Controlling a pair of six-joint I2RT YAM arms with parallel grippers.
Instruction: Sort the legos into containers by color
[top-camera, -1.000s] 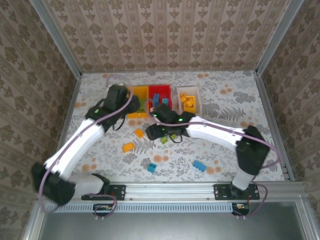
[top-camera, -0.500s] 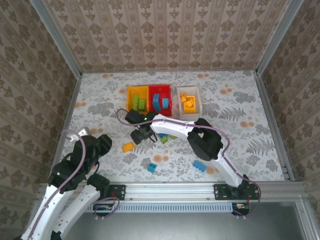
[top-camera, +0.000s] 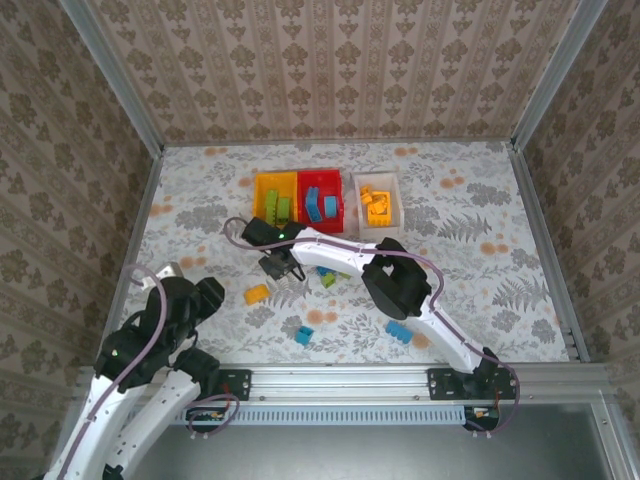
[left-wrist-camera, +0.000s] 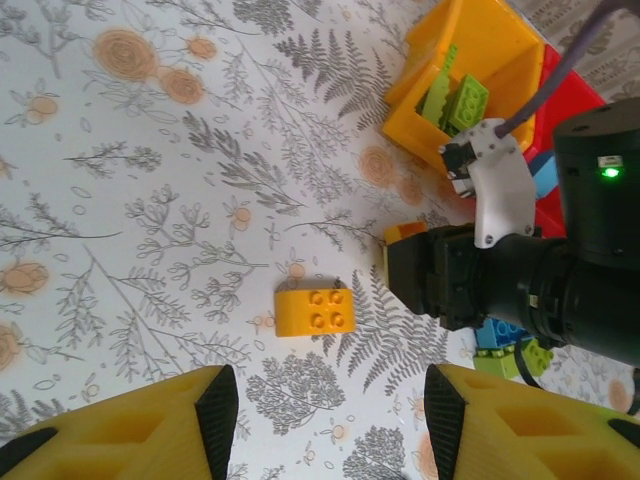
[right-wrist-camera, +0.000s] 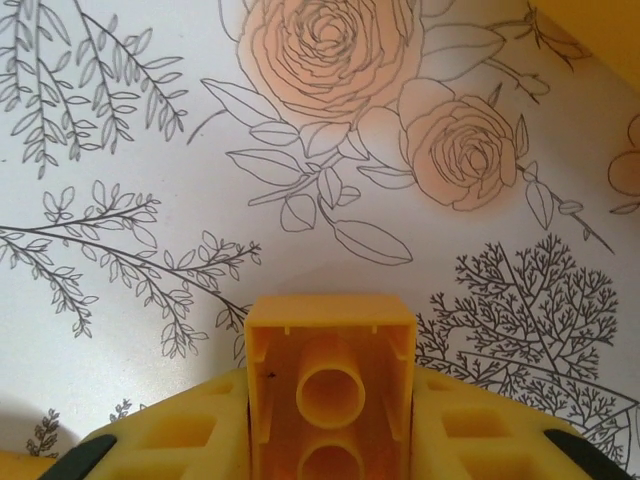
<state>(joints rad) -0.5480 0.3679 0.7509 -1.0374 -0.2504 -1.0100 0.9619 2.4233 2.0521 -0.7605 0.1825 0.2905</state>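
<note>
My right gripper (right-wrist-camera: 330, 400) is shut on an orange lego (right-wrist-camera: 330, 345), whose hollow underside faces the wrist camera. From above, this gripper (top-camera: 280, 267) sits low over the table just in front of the yellow container (top-camera: 262, 205). Another orange lego (left-wrist-camera: 315, 310) lies flat on the table, just ahead of my open left gripper (left-wrist-camera: 328, 420), which holds nothing. From above, the left gripper (top-camera: 205, 295) hovers at the near left, with that lego (top-camera: 257, 293) to its right. The yellow container holds green legos (left-wrist-camera: 460, 100), the red container (top-camera: 340, 210) blue ones, the white container (top-camera: 395, 205) orange ones.
Loose green and blue legos (top-camera: 328, 277) lie just right of the right gripper. Two blue legos (top-camera: 303, 333) (top-camera: 398, 330) lie nearer the front edge. The right arm (top-camera: 400, 285) stretches across the middle of the table. Metal frame rails and patterned walls border the table.
The left arm has drawn back from the yellow container to the near left. The right gripper moved left from the green legos to an orange lego and closed on it.
</note>
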